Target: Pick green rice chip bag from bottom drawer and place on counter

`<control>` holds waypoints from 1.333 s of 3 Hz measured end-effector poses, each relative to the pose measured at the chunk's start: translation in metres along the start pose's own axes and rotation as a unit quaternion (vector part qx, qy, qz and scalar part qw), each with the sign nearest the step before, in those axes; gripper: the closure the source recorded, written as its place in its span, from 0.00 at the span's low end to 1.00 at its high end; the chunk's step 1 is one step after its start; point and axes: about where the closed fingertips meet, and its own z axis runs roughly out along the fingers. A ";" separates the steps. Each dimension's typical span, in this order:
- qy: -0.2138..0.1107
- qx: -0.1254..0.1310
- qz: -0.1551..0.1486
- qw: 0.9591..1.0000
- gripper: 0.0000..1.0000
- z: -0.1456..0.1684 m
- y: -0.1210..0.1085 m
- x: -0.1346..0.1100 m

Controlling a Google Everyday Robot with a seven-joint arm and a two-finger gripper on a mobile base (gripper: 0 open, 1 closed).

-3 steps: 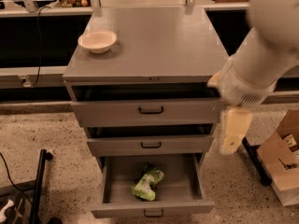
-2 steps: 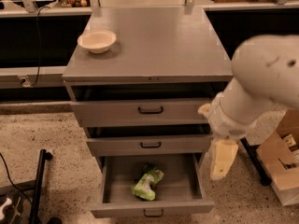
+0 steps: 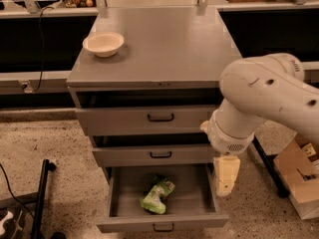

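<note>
One small, glossy lime-green rice chip bag lies inside the open grey metal bottom drawer; probably light, crinkly, slippery; best pinched at one crimped end; the cream gripper hangs at the drawer's right edge; whether it is parted or closed, I cannot tell.

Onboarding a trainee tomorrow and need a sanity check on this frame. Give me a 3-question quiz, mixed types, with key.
1. True or false: the green rice chip bag lies in the open bottom drawer.
2. Fill in: the cream item on the counter, near its left edge, is a ____.
3. Multiple choice: the gripper is
A) raised above the counter
B) low at the bottom drawer's right side, pointing down, apart from the bag
C) deep inside the bottom drawer, touching the bag

Key: 1 true; 2 bowl; 3 B.
</note>
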 end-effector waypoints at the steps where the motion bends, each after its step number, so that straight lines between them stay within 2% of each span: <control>1: -0.016 -0.053 -0.046 0.997 0.00 0.061 0.011 -0.007; 2: -0.085 -0.077 -0.098 0.989 0.00 0.132 0.030 -0.016; 3: -0.097 -0.075 -0.131 0.984 0.00 0.145 0.030 -0.016; 4: -0.089 -0.084 -0.123 0.985 0.00 0.154 0.036 -0.013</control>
